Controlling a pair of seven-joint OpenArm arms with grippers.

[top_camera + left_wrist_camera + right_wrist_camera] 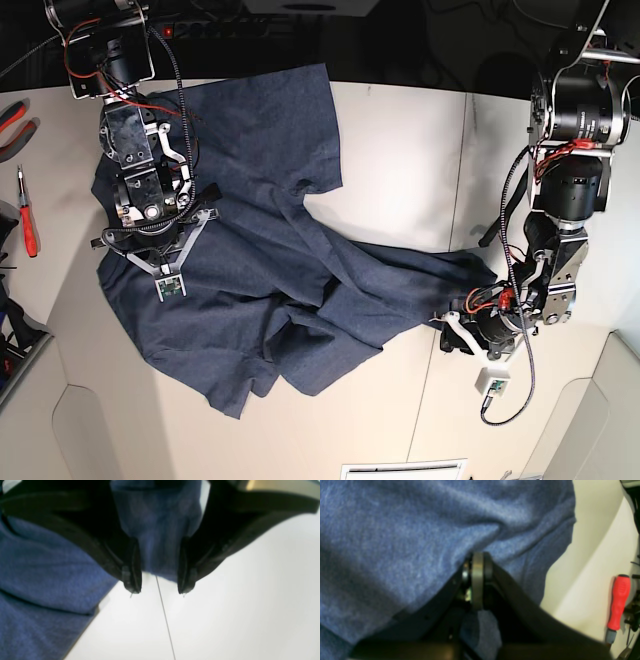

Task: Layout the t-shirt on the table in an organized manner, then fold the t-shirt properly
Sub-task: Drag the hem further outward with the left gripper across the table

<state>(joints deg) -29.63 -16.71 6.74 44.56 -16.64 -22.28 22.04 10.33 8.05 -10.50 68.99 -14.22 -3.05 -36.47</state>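
Note:
The navy-blue t-shirt [260, 250] lies crumpled across the off-white table [400, 150], with one part stretched out to the right. On the left of the base view my right gripper [160, 262] presses into the shirt. In the right wrist view this gripper [477, 557] is shut on a fold of the t-shirt [407, 542]. My left gripper [452, 335] is at the cloth's right-hand tip. In the left wrist view it [158, 588] stands open just above the table [237, 592]. An edge of the t-shirt [155, 530] lies between its fingers, further back.
A red-handled screwdriver [618, 602] lies at the table's left edge [27, 215], with red-handled pliers [10, 115] beyond it. A thin dark seam [165, 615] runs across the tabletop under my left gripper. Cables and arm bases stand along the far edge.

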